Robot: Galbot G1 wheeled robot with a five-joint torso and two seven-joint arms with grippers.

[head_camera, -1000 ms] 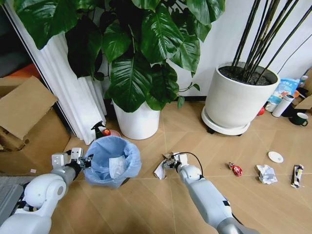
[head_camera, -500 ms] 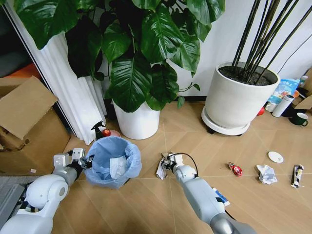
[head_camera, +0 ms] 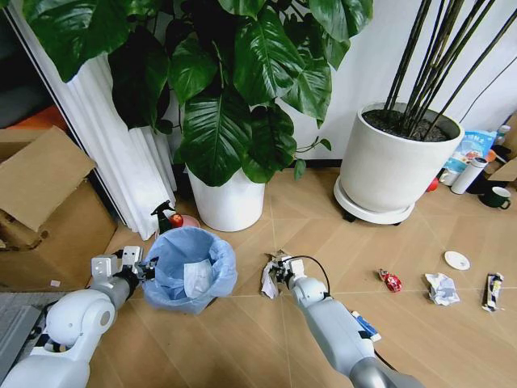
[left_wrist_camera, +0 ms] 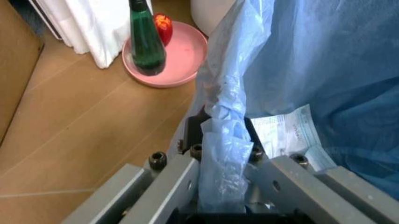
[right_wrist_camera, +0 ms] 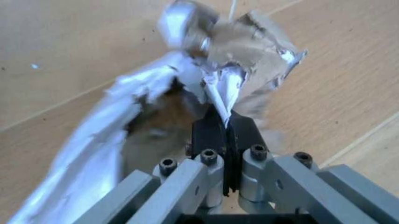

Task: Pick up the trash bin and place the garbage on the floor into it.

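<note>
Left hand point(head_camera: 144, 268) pinching the blue liner at the rim of the bin point(head_camera: 192, 267), on the floor before the white pot point(head_camera: 232, 202). Right hand point(head_camera: 277, 270) pressed shut on a crumpled white wad point(head_camera: 267, 280), just right of the bin. More litter point(head_camera: 442, 288) lying farther right.

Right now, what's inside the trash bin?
Inside the trash bin, against the blue liner, lies one flat white printed paper. The liner's folds hide the bottom. The left pincer grips the rim.
</note>
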